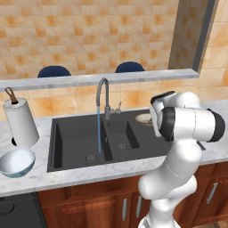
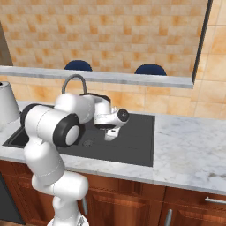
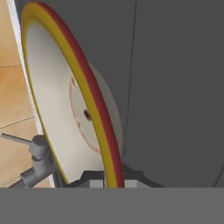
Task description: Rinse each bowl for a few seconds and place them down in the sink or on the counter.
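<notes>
Tool (image 3: 109,181) pinches the rim of the tan bowl (image 3: 65,100) in the hand view, jaws pressed together on it, bowl edge-on over the dark sink (image 3: 175,87).

Left base view: water runs from the tap (image 1: 103,91); the blue bowl (image 1: 17,162) waits on the desk (image 1: 26,180), apparently unrinsed.

Right base view: the tool (image 2: 111,133) hangs over the sink, well right of the tap, so rinsing seems unfinished.
</notes>
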